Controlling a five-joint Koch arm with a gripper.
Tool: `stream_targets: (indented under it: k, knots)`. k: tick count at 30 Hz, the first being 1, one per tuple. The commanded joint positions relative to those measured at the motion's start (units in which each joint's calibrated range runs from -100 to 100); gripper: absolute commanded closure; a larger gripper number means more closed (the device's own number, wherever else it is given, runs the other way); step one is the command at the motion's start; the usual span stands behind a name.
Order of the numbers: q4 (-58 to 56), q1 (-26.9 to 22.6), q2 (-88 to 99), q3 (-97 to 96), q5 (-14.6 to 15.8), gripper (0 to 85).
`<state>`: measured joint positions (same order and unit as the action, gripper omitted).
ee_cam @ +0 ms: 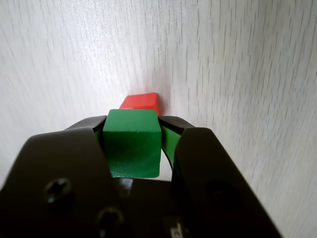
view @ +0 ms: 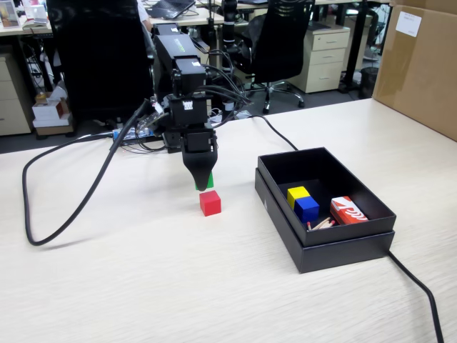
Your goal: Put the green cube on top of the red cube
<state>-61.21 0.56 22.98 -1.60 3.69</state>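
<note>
The gripper (ee_cam: 132,130) is gripping the green cube (ee_cam: 132,144) tight between its jaws. The cube is hanging just above the table (view: 143,279), a little behind the red cube (view: 210,203). I think it should be going forward a bit, sitting right over the red one, then letting go softly. There is one green cube, one red, one yellow cube (view: 297,194) and one blue cube (view: 306,208).

- Bare table (view: 143,271) lies open all around the red cube (view: 210,203).
- The gripper (view: 205,184) with the green cube (ee_cam: 132,144) hangs just above and behind the red cube.
- A black box (view: 321,243) stands well right in the fixed view.
- A black cable (view: 78,207) loops at left.
</note>
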Motion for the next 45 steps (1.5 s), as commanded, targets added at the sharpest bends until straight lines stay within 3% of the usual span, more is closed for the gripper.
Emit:
stream_targets:
  k: [1, 45]
  knots:
    - [1.64, -0.05, 0.14, 3.41, -0.10, 82.3]
    - [4.15, -0.78, -3.41, 0.51, 0.24, 82.1]
